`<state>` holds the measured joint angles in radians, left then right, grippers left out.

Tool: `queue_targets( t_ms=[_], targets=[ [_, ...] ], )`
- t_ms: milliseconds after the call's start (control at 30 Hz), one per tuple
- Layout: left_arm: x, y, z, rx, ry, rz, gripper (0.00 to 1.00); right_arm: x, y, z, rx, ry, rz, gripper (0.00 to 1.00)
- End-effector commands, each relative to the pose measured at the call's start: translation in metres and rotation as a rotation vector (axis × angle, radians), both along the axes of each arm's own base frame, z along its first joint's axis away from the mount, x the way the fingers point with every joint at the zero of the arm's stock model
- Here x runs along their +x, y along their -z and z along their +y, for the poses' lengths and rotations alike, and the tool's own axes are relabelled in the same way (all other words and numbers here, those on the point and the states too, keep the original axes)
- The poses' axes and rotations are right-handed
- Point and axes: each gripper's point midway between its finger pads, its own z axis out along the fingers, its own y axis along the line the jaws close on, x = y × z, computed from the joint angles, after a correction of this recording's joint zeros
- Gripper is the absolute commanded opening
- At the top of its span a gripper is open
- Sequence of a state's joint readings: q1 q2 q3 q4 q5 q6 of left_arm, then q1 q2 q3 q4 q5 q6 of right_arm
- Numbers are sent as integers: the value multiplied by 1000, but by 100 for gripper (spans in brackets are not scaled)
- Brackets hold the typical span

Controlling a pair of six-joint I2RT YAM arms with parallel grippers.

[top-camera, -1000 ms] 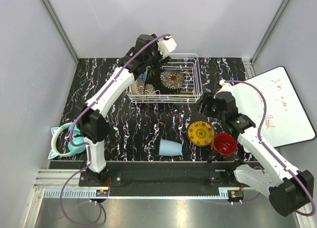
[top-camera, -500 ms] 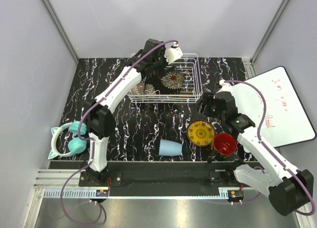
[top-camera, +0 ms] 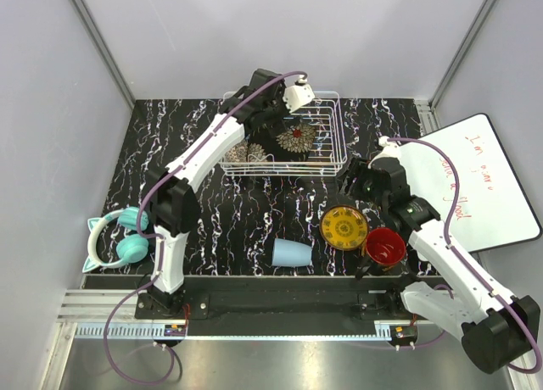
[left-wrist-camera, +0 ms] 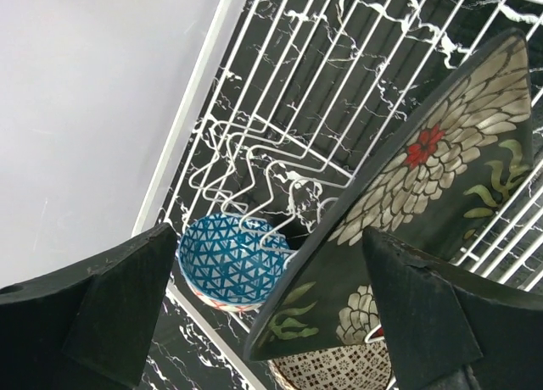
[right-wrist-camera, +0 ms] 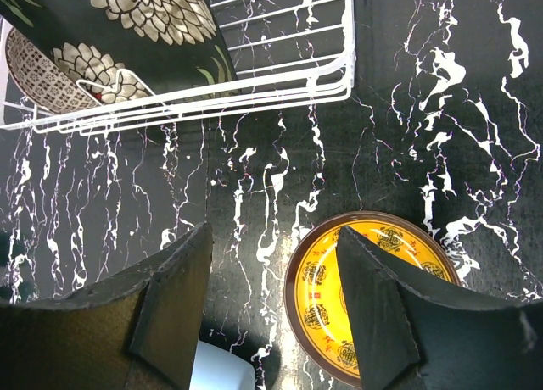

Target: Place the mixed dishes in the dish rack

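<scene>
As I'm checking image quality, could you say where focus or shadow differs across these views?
Left wrist view: near fingers dark and soft-edged, black square floral plate sharp. Right wrist view: yellow ornate round plate crisp. Top external view: soft shadow beside the dish rack.
</scene>
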<state>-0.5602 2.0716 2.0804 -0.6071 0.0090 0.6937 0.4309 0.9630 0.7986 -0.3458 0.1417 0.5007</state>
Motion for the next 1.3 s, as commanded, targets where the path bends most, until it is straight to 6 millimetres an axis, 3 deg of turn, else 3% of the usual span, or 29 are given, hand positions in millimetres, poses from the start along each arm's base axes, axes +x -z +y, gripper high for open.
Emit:
queue_targets(
  t_ms=[0, 100, 233, 433, 633, 733, 833, 867, 1000, 1267],
  targets=[
    [-1, -60, -7, -114, 34, -100, 99, 3, -8, -6, 11, 37, -27, 69],
    [-8, -56, -7, -87, 77, -92, 99, 3, -8, -6, 14, 38, -24, 69],
    [-15, -29, -5, -32, 118, -26, 95, 4, -13, -7, 11, 41, -35, 69],
    [-24, -3, 3, -22, 143, 85, 93, 3, -14, -8, 8, 44, -38, 68],
    [-36, 2, 13, -20, 180, 173, 88, 4, -16, -8, 6, 46, -40, 65],
    [-37, 5, 21, -13, 171, 194, 80, 4, -17, -9, 10, 48, -45, 64],
    [-37, 8, 28, -13, 153, 211, 66, 4, -18, -10, 10, 53, -47, 63],
    [-38, 8, 30, -11, 153, 214, 58, 4, -18, -10, 10, 55, -49, 63],
    [-36, 14, 34, -2, 135, 225, 45, 3, -19, -10, 11, 57, -49, 63],
    [-36, 28, 45, 27, 105, 251, 43, 2, -16, -13, 4, 66, -46, 64]
  ],
)
